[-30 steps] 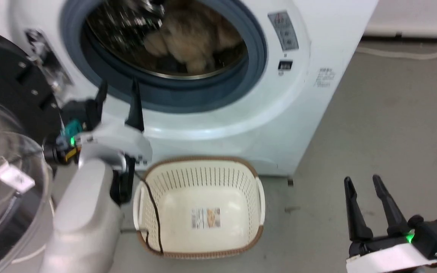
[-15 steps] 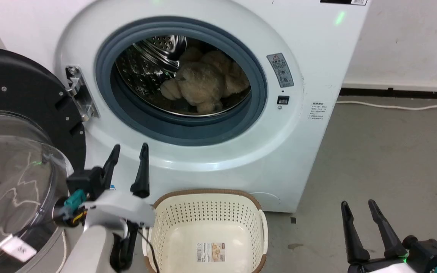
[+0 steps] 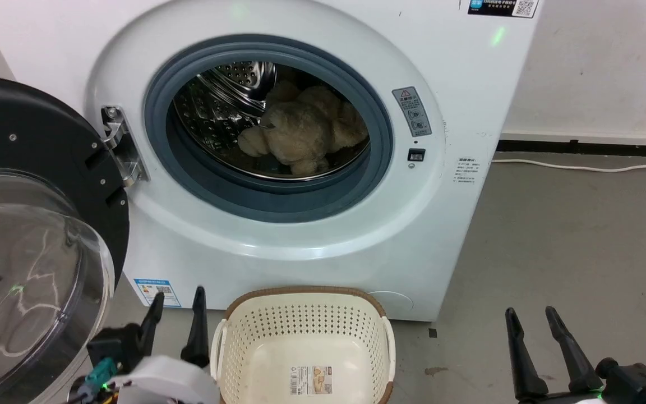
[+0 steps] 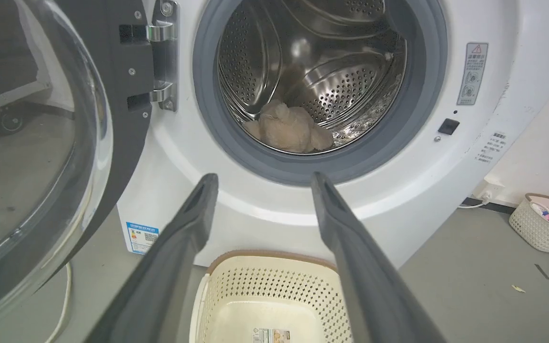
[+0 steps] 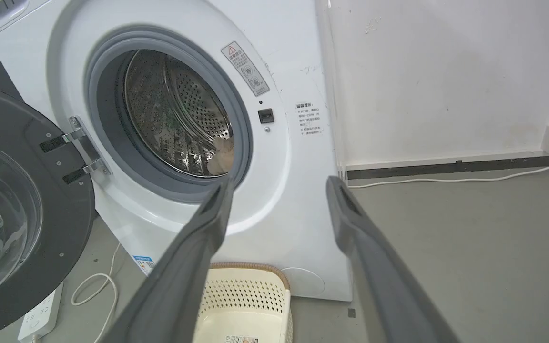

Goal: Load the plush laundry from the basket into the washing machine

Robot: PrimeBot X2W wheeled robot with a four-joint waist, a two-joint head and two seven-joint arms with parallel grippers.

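Grey floor (image 3: 570, 235) supports the washing machine (image 3: 457, 112), door (image 3: 31, 140) swung wide. I read the plush laundry (image 3: 300, 134) lying inside the drum (image 3: 216, 118). Below the opening stands the basket (image 3: 300, 292) (floor label (image 3: 312, 380) exposed). Left tool (image 3: 179, 293) and right tool (image 3: 531, 311) hover low, each with fingers parted, clear of the basket.

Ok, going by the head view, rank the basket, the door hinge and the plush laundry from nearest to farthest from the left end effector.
1. The basket, on the floor just right of the left end effector.
2. The door hinge, higher up on the front of the washing machine.
3. The plush laundry, farthest back, inside the drum.
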